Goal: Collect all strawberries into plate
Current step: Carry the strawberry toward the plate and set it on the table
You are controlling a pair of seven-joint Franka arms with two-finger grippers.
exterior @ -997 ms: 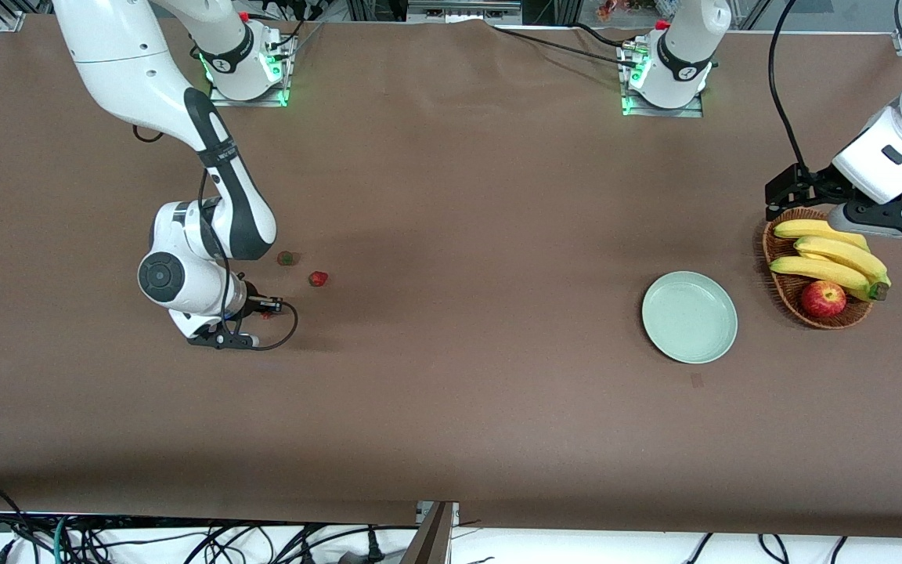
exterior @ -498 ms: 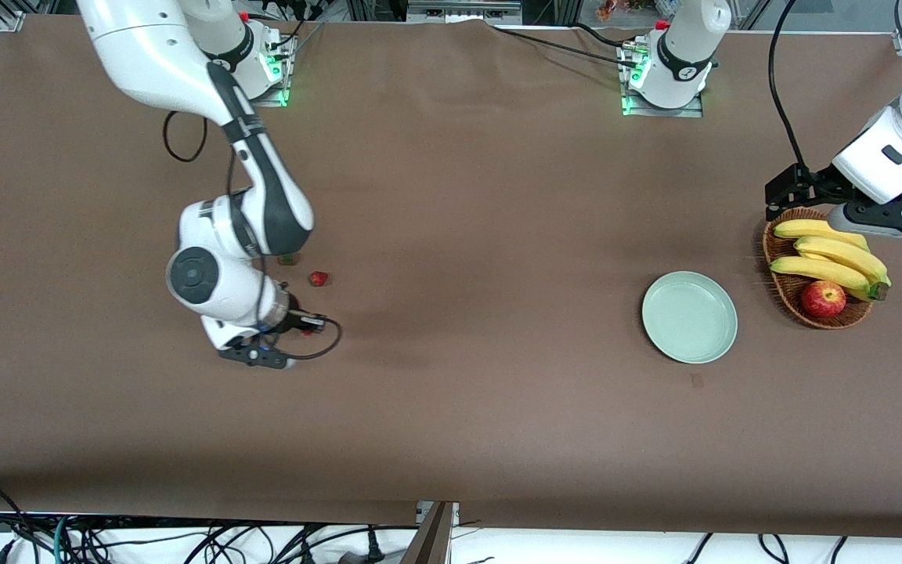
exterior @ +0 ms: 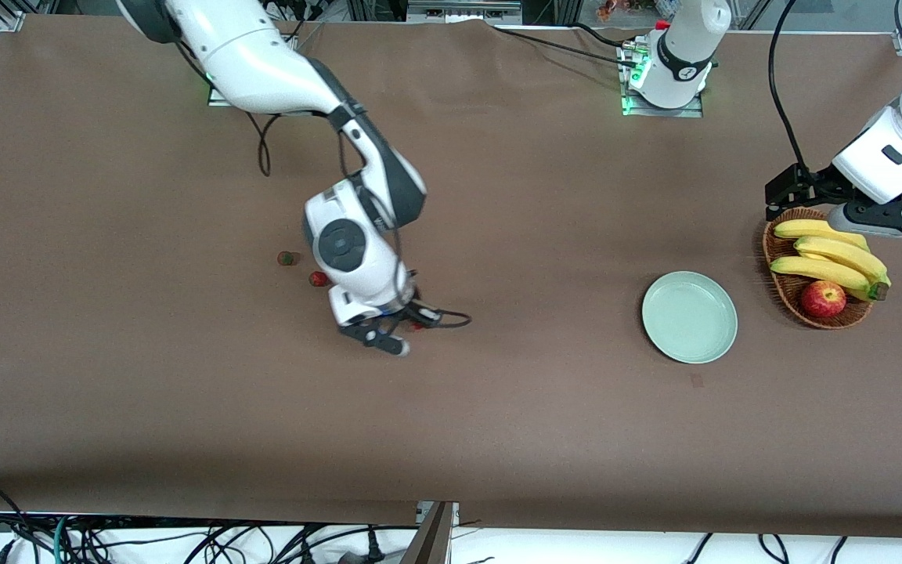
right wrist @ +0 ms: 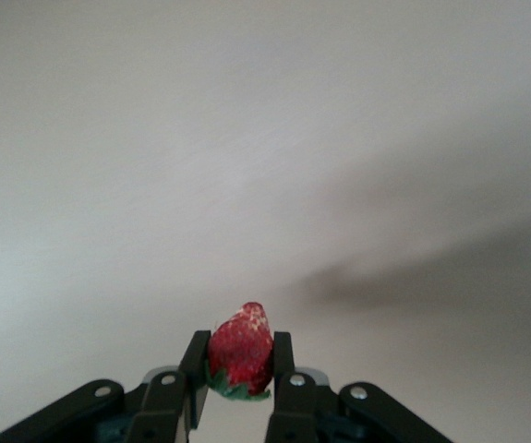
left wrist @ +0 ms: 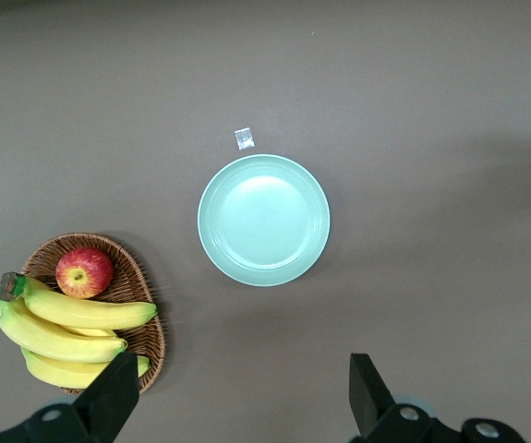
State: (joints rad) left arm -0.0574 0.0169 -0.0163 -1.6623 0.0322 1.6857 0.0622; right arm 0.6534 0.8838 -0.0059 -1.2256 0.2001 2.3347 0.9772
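My right gripper (exterior: pixel 412 323) is shut on a red strawberry (right wrist: pixel 241 354) with a green cap and holds it above the brown table, between the other berries and the plate. Two strawberries stay on the table toward the right arm's end: one (exterior: pixel 318 279) red, one (exterior: pixel 286 258) showing mostly green. The pale mint-green plate (exterior: pixel 689 316) lies empty toward the left arm's end; it also shows in the left wrist view (left wrist: pixel 263 220). My left gripper (left wrist: pixel 237 392) is open and empty, waiting high over the table beside the basket.
A brown wicker basket (exterior: pixel 783 287) with bananas (exterior: pixel 831 257) and a red apple (exterior: pixel 823 298) stands beside the plate at the left arm's end. A small square mark (exterior: pixel 696 381) lies on the table near the plate, nearer the front camera.
My right arm has swung from the berries toward the plate, carrying the held strawberry with it. The left arm has not moved.
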